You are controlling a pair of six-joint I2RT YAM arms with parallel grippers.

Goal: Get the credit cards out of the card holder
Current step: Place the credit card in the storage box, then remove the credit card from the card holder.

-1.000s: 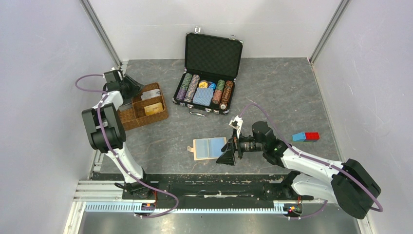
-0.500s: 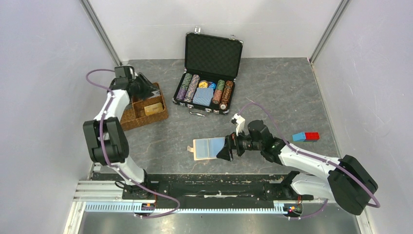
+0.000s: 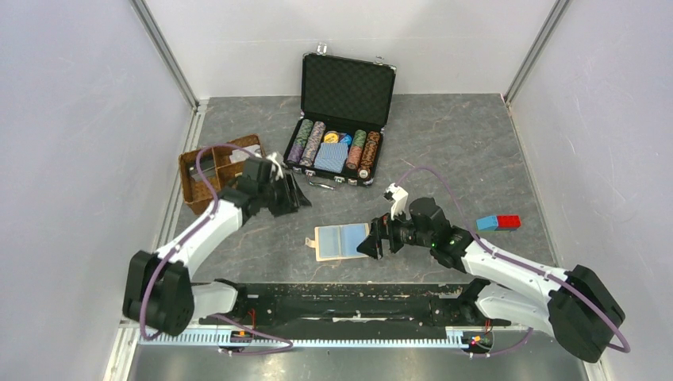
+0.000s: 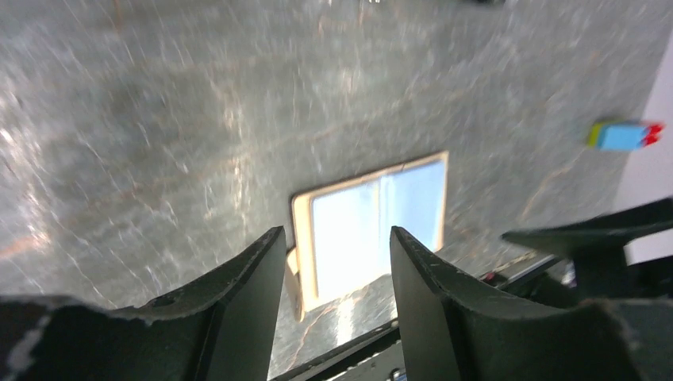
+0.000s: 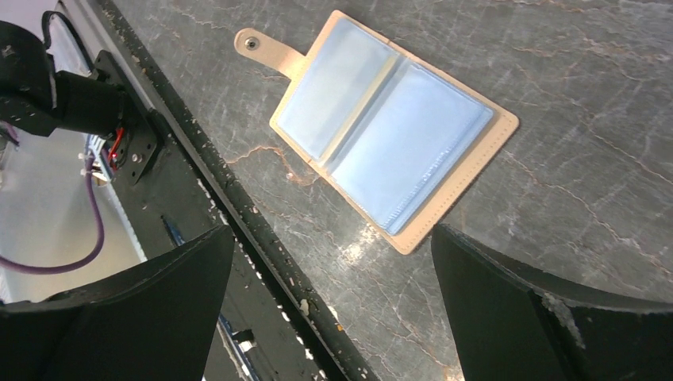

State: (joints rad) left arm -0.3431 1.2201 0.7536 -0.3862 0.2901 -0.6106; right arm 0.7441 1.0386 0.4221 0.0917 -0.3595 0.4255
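The card holder (image 3: 341,240) lies open and flat on the grey table, tan border, pale blue-grey pockets, strap tab at its left. It shows in the left wrist view (image 4: 373,218) and the right wrist view (image 5: 389,131). I cannot make out any credit cards in its pockets. My left gripper (image 3: 290,194) is open and empty, up and left of the holder, and its view (image 4: 336,232) is blurred. My right gripper (image 3: 370,243) is open and empty at the holder's right edge, above the table (image 5: 333,230).
A brown wicker divided tray (image 3: 208,171) stands at the left behind my left arm. An open black case (image 3: 341,119) with poker chips and a blue deck sits at the back. A blue and red block (image 3: 498,222) lies right. The table's front rail (image 5: 262,230) runs close below the holder.
My left arm has swung away from the wicker tray toward the middle of the table, nearer the card holder. My right gripper has stayed at the holder's right edge, shifting only slightly.
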